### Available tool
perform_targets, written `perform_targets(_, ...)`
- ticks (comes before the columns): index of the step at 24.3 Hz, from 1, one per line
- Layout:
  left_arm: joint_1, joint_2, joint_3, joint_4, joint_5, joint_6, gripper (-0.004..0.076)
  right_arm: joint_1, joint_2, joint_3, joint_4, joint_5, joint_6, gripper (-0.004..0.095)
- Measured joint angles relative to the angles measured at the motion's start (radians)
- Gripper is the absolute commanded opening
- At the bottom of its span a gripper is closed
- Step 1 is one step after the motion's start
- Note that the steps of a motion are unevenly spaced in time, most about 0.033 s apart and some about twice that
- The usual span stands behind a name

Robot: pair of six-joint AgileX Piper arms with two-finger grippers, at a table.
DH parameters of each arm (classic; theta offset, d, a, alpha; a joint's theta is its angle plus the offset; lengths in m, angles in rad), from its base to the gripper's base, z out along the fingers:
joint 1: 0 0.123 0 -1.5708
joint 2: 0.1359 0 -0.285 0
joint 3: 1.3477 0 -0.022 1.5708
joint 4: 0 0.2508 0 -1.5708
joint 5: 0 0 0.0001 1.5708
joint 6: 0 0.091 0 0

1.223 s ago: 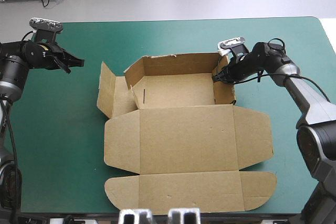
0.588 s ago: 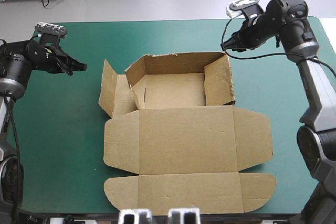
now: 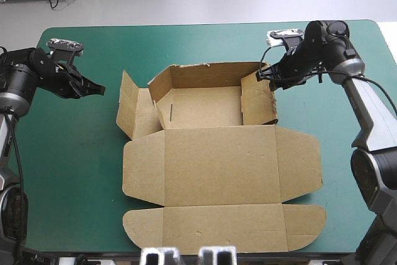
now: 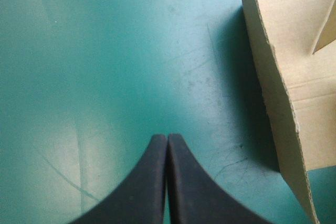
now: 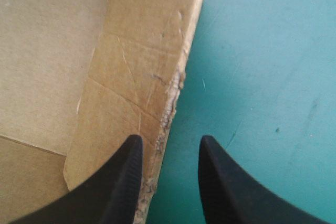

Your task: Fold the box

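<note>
Brown box (image 3: pixel 211 172) wall sits inside the spread right gripper (image 5: pixel 170 139), ready for gripping; left gripper (image 4: pixel 167 137) hovers clenched, empty, near the left edge of the table (image 3: pixel 68 153).

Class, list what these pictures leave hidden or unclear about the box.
1. High view: whether the right gripper touches the right wall of the box; the contact spot is too small to tell.
2. Right wrist view: the wall's outer face, hidden behind its own frayed top edge.
3. Left wrist view: most of the box, cut off by the picture's edge; only its left flap shows.
</note>
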Motion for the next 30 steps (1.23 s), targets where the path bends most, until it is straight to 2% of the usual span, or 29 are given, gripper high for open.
perform_targets(6, 0.0, 0.0, 0.0, 0.001, 0.0, 0.011, -0.001, 0.0, 0.074, 0.049, 0.058, -0.04, -0.001, 0.0316)
perform_targets(8, 0.0, 0.0, 0.0, 0.003, -0.021, 0.011, -0.001, 0.0, 0.112, 0.049, 0.079, -0.042, -0.005, 0.0224)
perform_targets(11, 0.0, 0.0, 0.0, 0.007, -0.091, 0.004, -0.001, 0.0, 0.164, 0.052, 0.124, -0.042, -0.037, -0.0029)
perform_targets(13, 0.011, 0.0, 0.0, 0.006, -0.154, -0.031, -0.001, -0.003, 0.176, 0.052, 0.137, -0.042, -0.06, -0.0024)
perform_targets(14, 0.045, 0.0, 0.0, -0.011, -0.229, -0.1, -0.001, -0.005, 0.174, 0.052, 0.164, -0.041, -0.075, -0.0024)
perform_targets(17, 0.142, 0.003, 0.0, -0.106, -0.295, -0.147, -0.001, -0.002, 0.136, 0.056, 0.188, -0.037, -0.118, -0.0024)
perform_targets(19, 0.276, 0.019, 0.0, -0.317, -0.286, -0.092, -0.001, -0.002, 0.042, 0.056, 0.188, -0.039, -0.156, -0.0024)
perform_targets(22, 0.448, 0.074, 0.0, -0.684, -0.188, 0.116, -0.001, -0.002, -0.148, 0.043, 0.188, -0.077, -0.179, -0.0024)
perform_targets(24, 0.502, 0.091, -0.001, -0.811, -0.153, 0.193, -0.001, -0.002, -0.24, 0.008, 0.189, -0.064, -0.189, -0.0024)
perform_targets(30, 0.579, 0.142, -0.022, -1.034, -0.049, 0.243, -0.001, -0.003, -0.438, -0.115, 0.203, -0.002, -0.198, -0.0024)
